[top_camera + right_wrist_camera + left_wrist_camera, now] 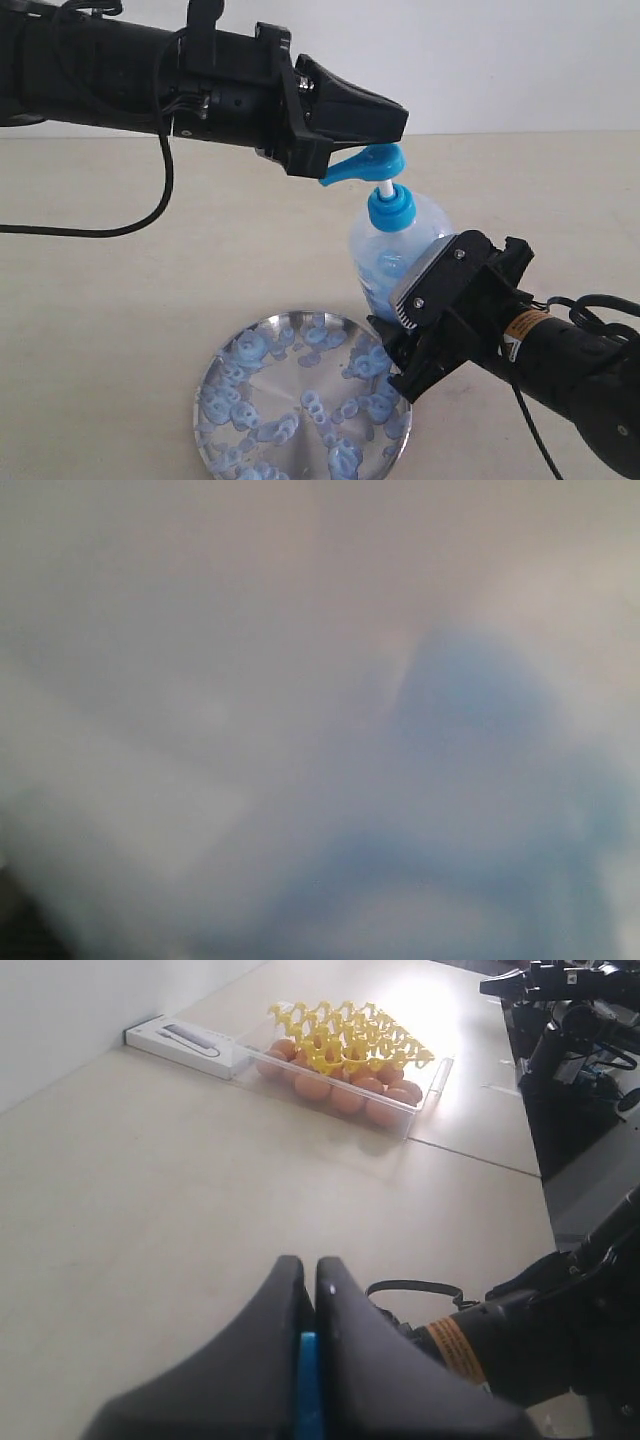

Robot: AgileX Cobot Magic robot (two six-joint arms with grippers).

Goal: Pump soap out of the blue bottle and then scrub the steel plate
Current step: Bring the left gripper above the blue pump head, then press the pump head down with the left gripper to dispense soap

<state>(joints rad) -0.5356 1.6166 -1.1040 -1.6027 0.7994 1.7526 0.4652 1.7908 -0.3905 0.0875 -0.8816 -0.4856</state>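
The blue bottle [398, 243] stands tilted at the far edge of the steel plate [268, 372]. Its blue pump head [367, 162] is up on the white stem. My left gripper [398, 122] is shut and rests on top of the pump head. In the left wrist view the left gripper [310, 1270] has its fingers together, with a blue strip [307, 1380] showing in the slit. My right gripper [395, 340] is shut on the bottle's lower body. The right wrist view is a blur of the pale blue bottle [470, 780]. Soap [345, 455] dots the plate in light-blue blobs.
A clear tray of eggs with a yellow insert [345, 1060] and a white box [180, 1038] lie far off on the table. A black cable [100, 230] hangs from the left arm. The right arm [520, 1340] reaches in beside the bottle.
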